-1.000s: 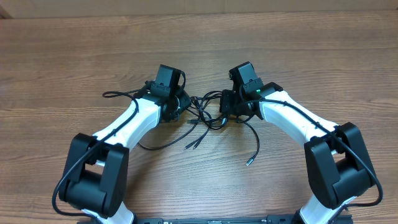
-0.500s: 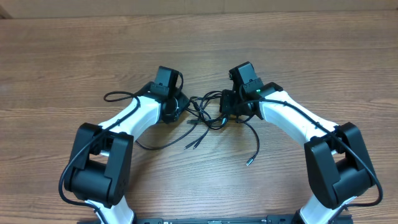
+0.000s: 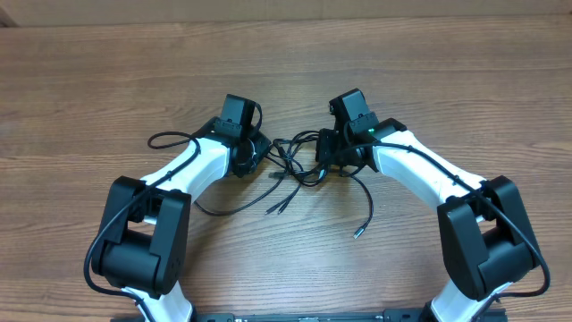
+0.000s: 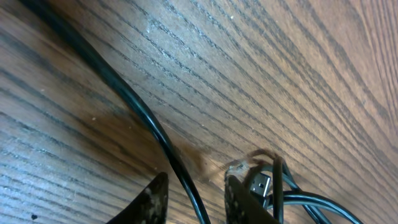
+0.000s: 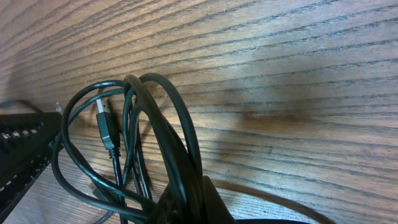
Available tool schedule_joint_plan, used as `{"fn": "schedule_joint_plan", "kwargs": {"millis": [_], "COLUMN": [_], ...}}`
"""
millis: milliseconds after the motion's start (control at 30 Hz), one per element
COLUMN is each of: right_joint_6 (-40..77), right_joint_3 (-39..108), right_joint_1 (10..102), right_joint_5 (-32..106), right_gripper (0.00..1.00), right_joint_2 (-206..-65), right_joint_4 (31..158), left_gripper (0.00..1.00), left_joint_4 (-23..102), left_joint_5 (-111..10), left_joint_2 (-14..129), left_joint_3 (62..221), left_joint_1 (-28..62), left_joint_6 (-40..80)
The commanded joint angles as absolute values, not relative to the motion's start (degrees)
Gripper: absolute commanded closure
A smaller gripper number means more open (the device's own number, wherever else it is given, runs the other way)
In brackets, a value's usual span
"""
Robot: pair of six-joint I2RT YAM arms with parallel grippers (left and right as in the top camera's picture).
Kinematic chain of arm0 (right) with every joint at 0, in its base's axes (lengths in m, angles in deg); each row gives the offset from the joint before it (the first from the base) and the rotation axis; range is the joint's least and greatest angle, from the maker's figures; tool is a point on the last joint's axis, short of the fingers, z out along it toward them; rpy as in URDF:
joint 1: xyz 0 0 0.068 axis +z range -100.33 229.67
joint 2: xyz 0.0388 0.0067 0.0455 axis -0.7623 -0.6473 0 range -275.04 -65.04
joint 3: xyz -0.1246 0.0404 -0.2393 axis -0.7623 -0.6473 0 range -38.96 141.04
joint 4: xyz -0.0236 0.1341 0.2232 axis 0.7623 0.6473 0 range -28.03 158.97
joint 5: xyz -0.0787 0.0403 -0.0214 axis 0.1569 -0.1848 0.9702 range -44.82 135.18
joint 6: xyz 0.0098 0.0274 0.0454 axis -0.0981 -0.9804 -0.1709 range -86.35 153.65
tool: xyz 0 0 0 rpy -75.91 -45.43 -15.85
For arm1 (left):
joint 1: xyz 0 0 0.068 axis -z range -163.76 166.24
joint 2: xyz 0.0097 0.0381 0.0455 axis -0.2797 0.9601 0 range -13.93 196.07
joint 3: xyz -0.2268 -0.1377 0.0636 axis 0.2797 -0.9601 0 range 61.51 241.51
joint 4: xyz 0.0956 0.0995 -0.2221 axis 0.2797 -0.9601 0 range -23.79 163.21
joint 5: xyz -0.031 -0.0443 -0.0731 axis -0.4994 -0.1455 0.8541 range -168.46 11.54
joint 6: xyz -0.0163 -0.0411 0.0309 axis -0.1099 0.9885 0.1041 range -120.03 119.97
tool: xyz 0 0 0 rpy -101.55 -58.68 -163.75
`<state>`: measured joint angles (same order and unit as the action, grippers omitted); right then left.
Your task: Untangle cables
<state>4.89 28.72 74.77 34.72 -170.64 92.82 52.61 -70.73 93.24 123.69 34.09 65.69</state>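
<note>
The cables [image 3: 295, 161] are thin black cords tangled in a small bundle between my two grippers, with loose ends trailing toward the front [image 3: 359, 231] and a loop to the left [image 3: 170, 139]. My left gripper [image 3: 256, 154] sits at the bundle's left side. In the left wrist view its fingers [image 4: 241, 200] stand apart with one cable strand [image 4: 180, 180] running between them, and a USB plug [image 4: 262, 185] lies just right of them. My right gripper [image 3: 323, 154] is at the bundle's right side. It is shut on several looped strands [image 5: 186, 180] in the right wrist view.
The wooden table [image 3: 447, 80] stretches all round the bundle. A thin pair of plug ends [image 3: 275, 208] lies in front of the bundle. The left gripper's black body [image 5: 18, 146] shows at the left edge of the right wrist view.
My left arm's shoulder and elbow have shifted a little, and the slack cable in front of it moved slightly. The right arm and the bundle have stayed put.
</note>
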Motion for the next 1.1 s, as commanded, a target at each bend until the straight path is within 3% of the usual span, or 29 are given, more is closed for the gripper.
{"fn": "schedule_joint_plan", "kwargs": {"millis": [0, 133, 233, 667, 900, 1067], "right_joint_6": [4.5, 4.5, 4.5, 4.5, 4.5, 4.5], "right_joint_3": [28.5, 28.5, 28.5, 28.5, 28.5, 28.5], "right_joint_1": [74.4, 74.4, 74.4, 74.4, 74.4, 74.4], "right_joint_5": [35.3, 35.3, 35.3, 35.3, 35.3, 35.3], "right_gripper": [0.96, 0.96, 0.96, 0.96, 0.96, 0.96], "right_joint_2": [-170.9, -170.9, -170.9, -170.9, -170.9, -170.9], "right_joint_4": [92.3, 92.3, 92.3, 92.3, 92.3, 92.3], "left_gripper": [0.72, 0.78, 0.96, 0.96, 0.96, 0.96], "left_joint_4": [52.8, 53.4, 53.5, 51.1, 44.6, 39.4], "left_joint_5": [-71.3, -69.3, -68.3, -53.9, -54.6, -64.3], "left_joint_2": [96.0, 99.3, 100.8, 85.8, 72.2, 64.9], "left_joint_3": [123.5, 123.5, 123.5, 123.9, 123.9, 123.9], "left_joint_1": [33.9, 33.9, 33.8, 27.9, 23.5, 19.9], "left_joint_6": [66.5, 66.5, 66.2, 49.9, 44.9, 44.7]}}
